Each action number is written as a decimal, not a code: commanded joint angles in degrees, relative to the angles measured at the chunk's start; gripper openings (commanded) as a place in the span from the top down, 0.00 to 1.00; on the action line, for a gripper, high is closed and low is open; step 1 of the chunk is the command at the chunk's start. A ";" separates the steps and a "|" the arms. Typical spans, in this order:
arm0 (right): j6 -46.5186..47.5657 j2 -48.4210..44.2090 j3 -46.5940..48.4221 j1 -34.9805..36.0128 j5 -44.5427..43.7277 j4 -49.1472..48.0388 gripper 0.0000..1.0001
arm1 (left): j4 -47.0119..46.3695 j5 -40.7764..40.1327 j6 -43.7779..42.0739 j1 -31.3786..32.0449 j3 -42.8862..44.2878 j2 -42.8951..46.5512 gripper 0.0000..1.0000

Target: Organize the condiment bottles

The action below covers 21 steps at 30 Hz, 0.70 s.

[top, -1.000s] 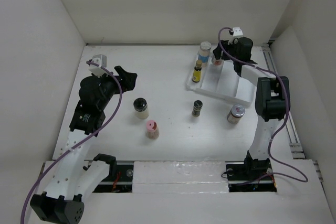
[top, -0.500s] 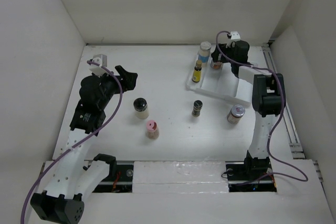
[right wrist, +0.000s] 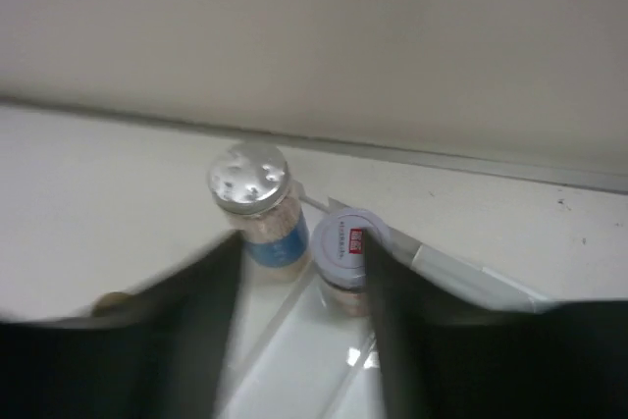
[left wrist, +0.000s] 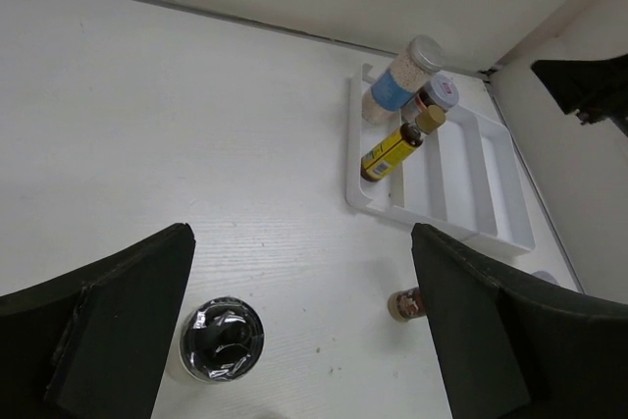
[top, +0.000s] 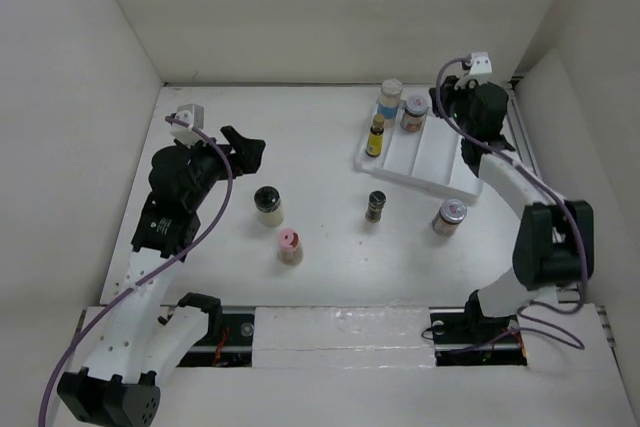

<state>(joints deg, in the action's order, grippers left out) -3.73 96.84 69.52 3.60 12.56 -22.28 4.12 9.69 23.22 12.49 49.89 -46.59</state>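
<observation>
White tray sits near the far right corner of the desk. Blue-label jar, white-lidded jar and yellow bottle stand at its far end. Right gripper just beside white-lidded jar, fingers apart, holding nothing. Left gripper toward left edge, fingers wide apart, empty. Mid-desk, well apart: black-lidded jar, silver-lidded jar, pink-lidded jar, dark grinder

We take this for a robotics lab test cell, not a kitchen. A white desk is boxed in by bare white walls on three sides. The left arm and right arm stand on a rail at its near edge, purple cables looping along them. The only household goods are spice jars and a tray.
</observation>
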 commanded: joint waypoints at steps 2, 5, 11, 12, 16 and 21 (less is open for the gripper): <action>-6.53 -15.95 -16.83 2.73 -8.23 0.47 0.94 | -3.68 3.04 0.68 -0.27 -0.32 3.08 0.17; -5.34 -27.35 -25.47 5.36 -15.52 10.96 1.00 | -4.29 3.84 0.68 1.04 -0.32 3.70 0.29; -4.80 -47.59 -31.98 6.86 -24.77 36.83 0.02 | -3.68 3.14 0.68 1.66 -0.32 6.33 0.46; -5.93 -51.88 -31.99 6.86 -25.30 43.05 0.00 | -3.68 3.14 0.68 1.66 -0.32 6.33 0.46; -8.13 -55.26 -33.48 5.11 -23.73 48.91 0.00 | -3.16 2.00 0.16 2.19 -0.32 6.86 0.38; -9.54 -45.88 -33.48 3.96 -16.17 47.25 0.00 | -3.15 2.00 0.16 2.19 -0.32 8.00 0.25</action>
<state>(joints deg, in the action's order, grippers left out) -11.42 46.59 37.15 7.90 -7.35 21.58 2.90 11.79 23.62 14.52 49.71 -40.10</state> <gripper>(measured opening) 0.998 0.743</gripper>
